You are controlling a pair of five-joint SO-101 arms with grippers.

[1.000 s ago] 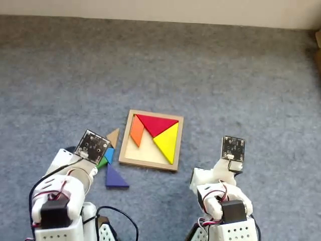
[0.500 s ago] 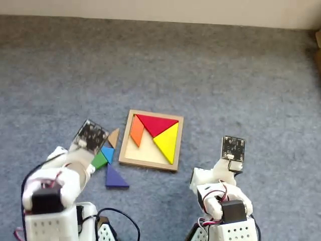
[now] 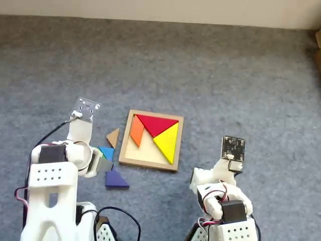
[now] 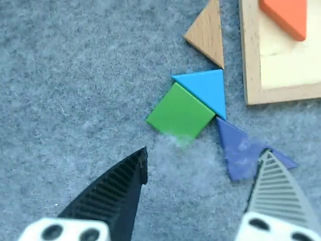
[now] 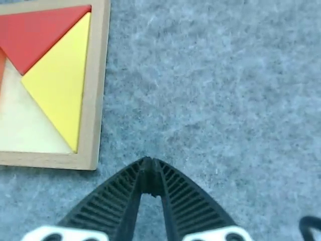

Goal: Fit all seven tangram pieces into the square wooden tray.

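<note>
**Left gripper open, right closed**

The left gripper [image 4: 204,152] hangs with jaws spread, its grey fingertip [image 4: 273,181] over, perhaps touching, the dark blue triangle [image 4: 235,145]. Beyond lie the green square [image 4: 179,113], light blue triangle [image 4: 203,90] and tan triangle [image 4: 208,35], beside the square wooden tray [image 4: 249,60] holding an orange piece [image 4: 286,15], red triangle [image 3: 156,124] and yellow triangle [image 3: 168,141]. The right gripper [image 5: 149,165], jaws together, hovers off the tray's corner.

Four loose pieces [image 3: 107,152] lie left of the tray [image 3: 148,164].
</note>
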